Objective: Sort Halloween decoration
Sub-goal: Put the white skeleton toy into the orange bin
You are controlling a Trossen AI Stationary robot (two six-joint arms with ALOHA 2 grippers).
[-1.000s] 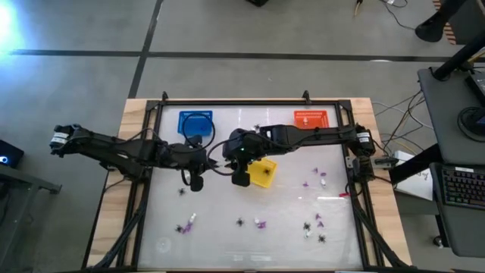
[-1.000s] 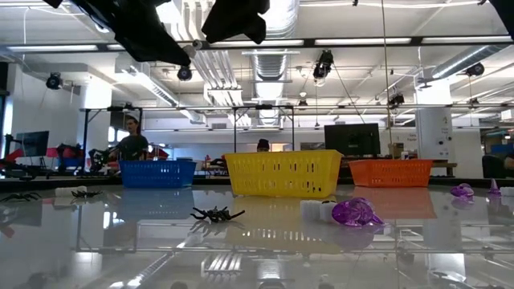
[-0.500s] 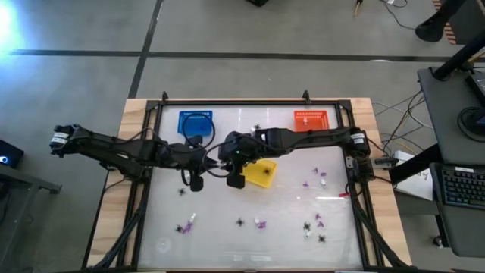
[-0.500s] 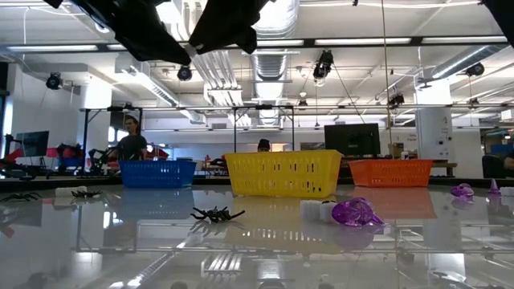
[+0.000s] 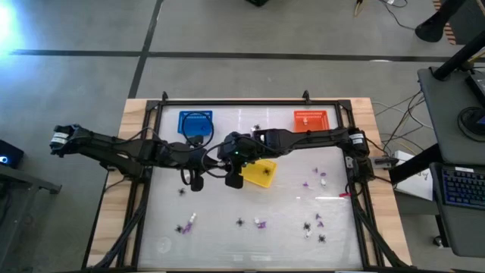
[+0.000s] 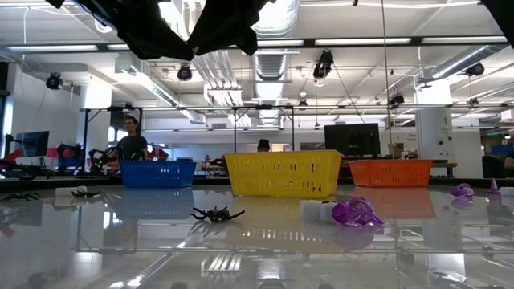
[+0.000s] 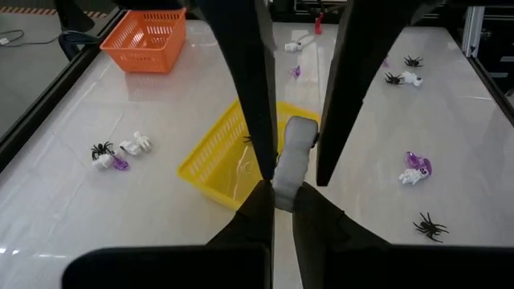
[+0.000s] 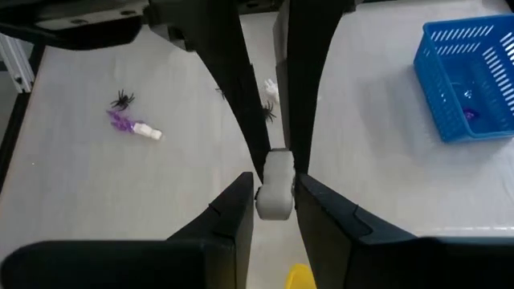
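The left gripper (image 7: 277, 205) and the right gripper (image 8: 274, 180) meet tip to tip above the table (image 5: 227, 235), just beside the yellow basket (image 5: 263, 174), on the side of it that faces the left arm. Between them is a small white piece (image 7: 294, 148) of the Halloween decoration, held up off the tabletop. The left gripper's fingers are drawn together and clamped on one end of the piece. The right gripper's fingers stand apart, one on either side of the same piece and close against it, and they are not seen pressing on it. Most of the rest of the decoration lies loose on the table. A black spider (image 6: 215, 214) and a purple bit (image 6: 356, 213) with a white bit touching it lie on the side of the yellow basket away from the other two baskets, and more spiders, purple bits and white bits are scattered around them. The blue basket (image 8: 458, 76) stands well apart from the yellow basket, toward the far edge on the left arm's side, with a purple bit (image 8: 470, 112) inside it. The orange basket (image 5: 310, 119) stands toward the same edge on the right arm's side.
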